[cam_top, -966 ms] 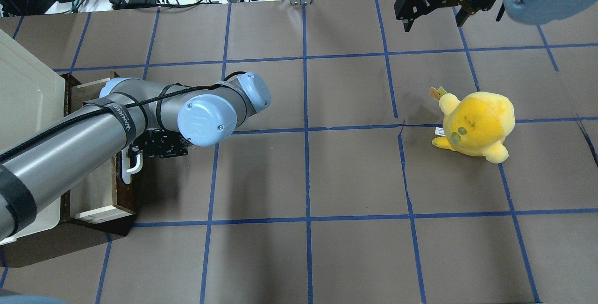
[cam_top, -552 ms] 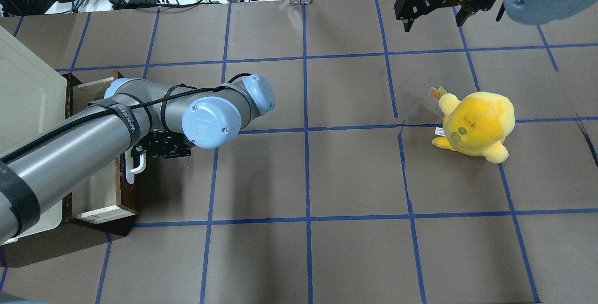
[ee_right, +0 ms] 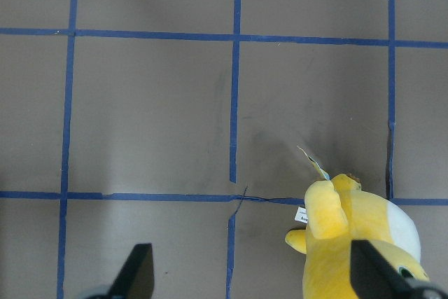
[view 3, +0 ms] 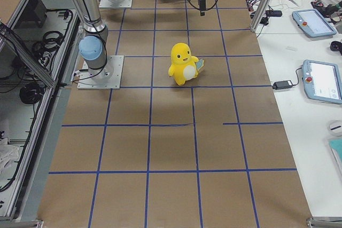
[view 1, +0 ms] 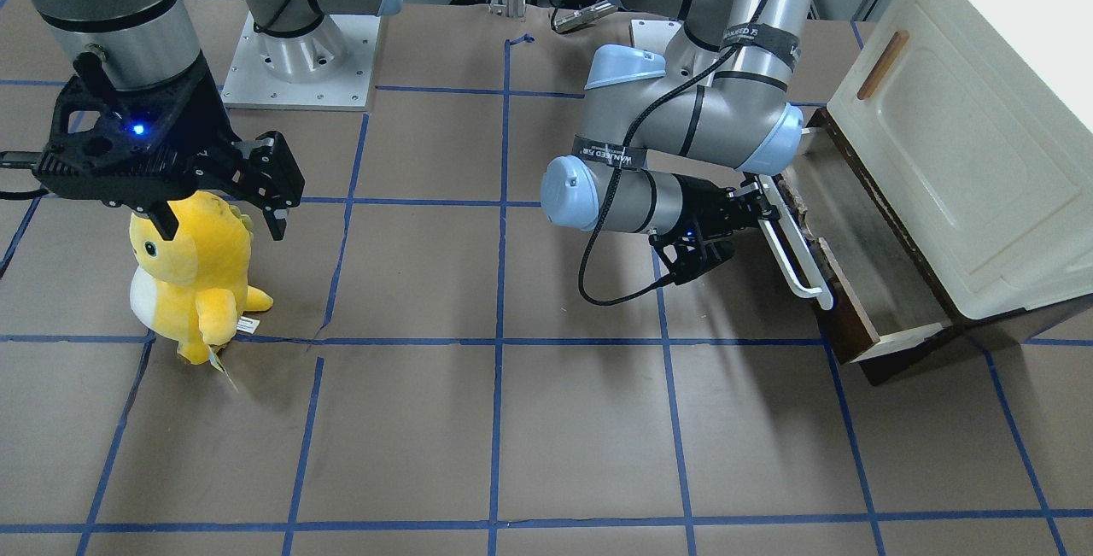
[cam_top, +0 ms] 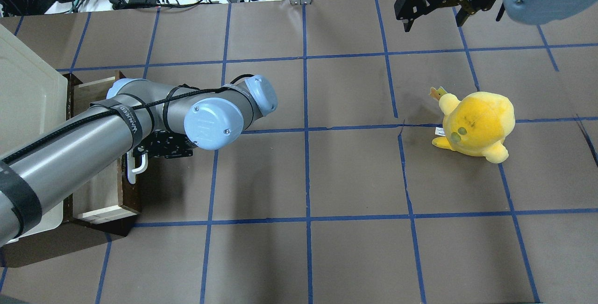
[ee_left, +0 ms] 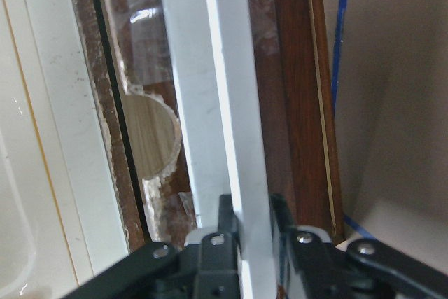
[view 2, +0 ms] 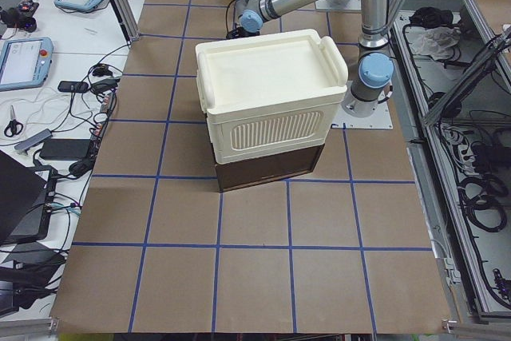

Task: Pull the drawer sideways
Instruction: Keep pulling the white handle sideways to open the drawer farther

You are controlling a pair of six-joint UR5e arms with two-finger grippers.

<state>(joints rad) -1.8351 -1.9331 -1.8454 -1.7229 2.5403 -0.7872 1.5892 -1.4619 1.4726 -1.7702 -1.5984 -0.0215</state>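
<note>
Left wrist cam: left gripper (ee_left: 250, 216) is clamped on the white bar handle (ee_left: 210, 103), one finger on each side of the bar and touching it. Behind the bar is the dark front of the drawer (ee_left: 287, 103), with a half-round cut-out showing pale wood.

Overhead can't confirm the grip. The left forearm covers the gripper, and only the handle's lower end and the drawer's near corner show.

Front cam gives the layout. The drawer sits at the table's (cam_top: 350, 173) left end, partly out of the dark base under the cream cabinet (view 1: 956, 137), with the front tilted off parallel to the cabinet face.

Contents: the visible strip of pale floor is bare wood. The rest is under the cabinet, so can't tell. The cabinet panel with the small brown handle (view 1: 882, 65) is closed, inside not visible.

Left-end cam sees only the cabinet's lid and ribbed side on the base, with the drawer hidden behind it.

Far side: the yellow plush toy (cam_top: 476, 124) stands on the table, well apart from the drawer. Right gripper (ee_right: 252, 278) hangs above the table, jaws spread wide and gripping nothing. The right wrist cam shows the plush low under one finger (ee_right: 371, 271), not touching.
</note>
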